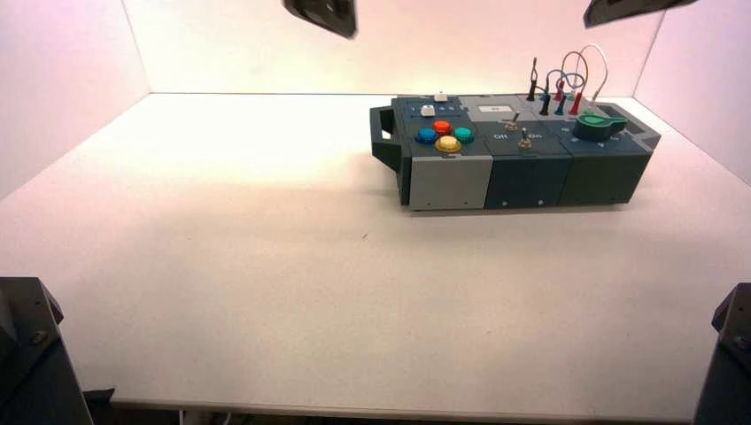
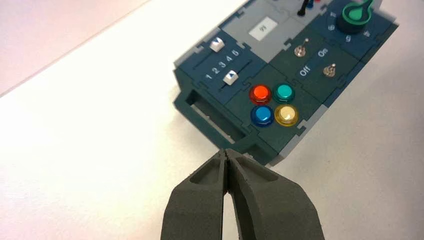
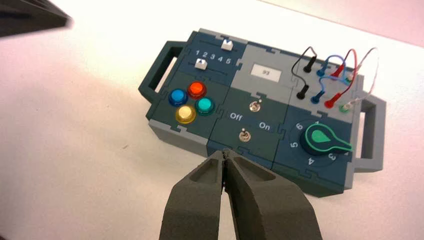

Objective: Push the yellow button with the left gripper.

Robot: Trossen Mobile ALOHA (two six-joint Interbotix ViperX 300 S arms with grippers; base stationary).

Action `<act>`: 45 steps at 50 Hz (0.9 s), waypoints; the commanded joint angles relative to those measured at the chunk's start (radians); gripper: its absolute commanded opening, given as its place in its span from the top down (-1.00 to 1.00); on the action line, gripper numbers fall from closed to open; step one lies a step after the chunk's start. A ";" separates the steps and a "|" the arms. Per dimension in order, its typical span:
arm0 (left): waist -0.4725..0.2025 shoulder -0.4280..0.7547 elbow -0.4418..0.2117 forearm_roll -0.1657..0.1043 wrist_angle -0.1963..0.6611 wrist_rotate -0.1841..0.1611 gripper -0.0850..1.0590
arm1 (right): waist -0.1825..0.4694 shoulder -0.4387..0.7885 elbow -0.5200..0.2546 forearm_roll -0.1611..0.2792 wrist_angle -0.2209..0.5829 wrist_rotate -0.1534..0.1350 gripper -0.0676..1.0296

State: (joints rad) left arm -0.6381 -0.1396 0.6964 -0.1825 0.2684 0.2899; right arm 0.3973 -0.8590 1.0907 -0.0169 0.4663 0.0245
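Observation:
The yellow button (image 1: 448,143) is the nearest of four buttons in a diamond on the left part of the box (image 1: 531,181). It also shows in the left wrist view (image 2: 286,115) and in the right wrist view (image 3: 185,114). My left gripper (image 2: 226,152) is shut and empty, held high above the table, short of the box's handle end; in the high view only a dark piece of it (image 1: 323,15) shows at the top edge. My right gripper (image 3: 224,152) is shut and empty, high above the box's near side; a piece of it (image 1: 630,9) shows at the top right.
Red-orange (image 2: 260,93), teal (image 2: 284,92) and blue (image 2: 262,115) buttons surround the yellow one. Two sliders (image 2: 230,78), two toggle switches (image 2: 328,70), a green knob (image 2: 356,14) and plugged wires (image 3: 327,75) stand on the box. White walls enclose the table.

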 commanded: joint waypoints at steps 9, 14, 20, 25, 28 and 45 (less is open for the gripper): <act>-0.052 0.156 -0.155 0.005 0.025 0.008 0.91 | -0.067 -0.086 -0.020 -0.002 -0.037 0.002 0.92; -0.084 0.216 -0.219 0.005 0.074 0.008 0.91 | -0.092 -0.089 -0.018 0.000 -0.037 0.003 0.92; -0.126 0.279 -0.298 0.005 0.153 0.017 0.91 | -0.103 -0.081 -0.023 0.000 -0.035 0.003 0.92; -0.156 0.322 -0.345 0.005 0.207 0.035 0.91 | -0.106 -0.069 -0.025 0.000 -0.032 0.003 0.92; -0.169 0.337 -0.362 0.005 0.222 0.041 0.91 | -0.106 -0.061 -0.026 0.000 -0.029 0.003 0.92; -0.181 0.390 -0.380 0.003 0.242 0.044 0.91 | -0.106 -0.058 -0.026 0.000 -0.025 0.003 0.92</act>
State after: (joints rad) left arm -0.8176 0.2638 0.3451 -0.1810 0.5108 0.3283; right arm 0.2991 -0.9219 1.0891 -0.0184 0.4464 0.0245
